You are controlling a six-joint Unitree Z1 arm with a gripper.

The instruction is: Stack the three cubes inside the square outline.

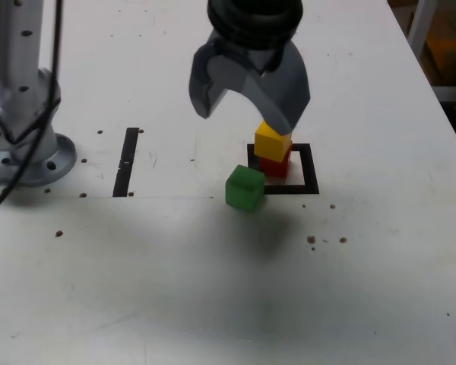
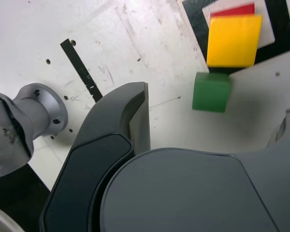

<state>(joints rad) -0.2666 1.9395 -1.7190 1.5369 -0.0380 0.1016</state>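
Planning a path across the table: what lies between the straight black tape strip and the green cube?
Only bare white table with faint scuffs lies between the tape strip and the green cube, in both views.

A bright yellow cube [image 1: 273, 142], a red cube [image 1: 274, 165] and a green cube [image 1: 245, 188], all plain and matte. The square outline [image 1: 309, 168] is black tape around white. The table [image 1: 213, 289] is white, speckled with brown spots. The gripper [image 1: 247, 95] is grey, a separate tape strip [image 1: 126, 161] black.
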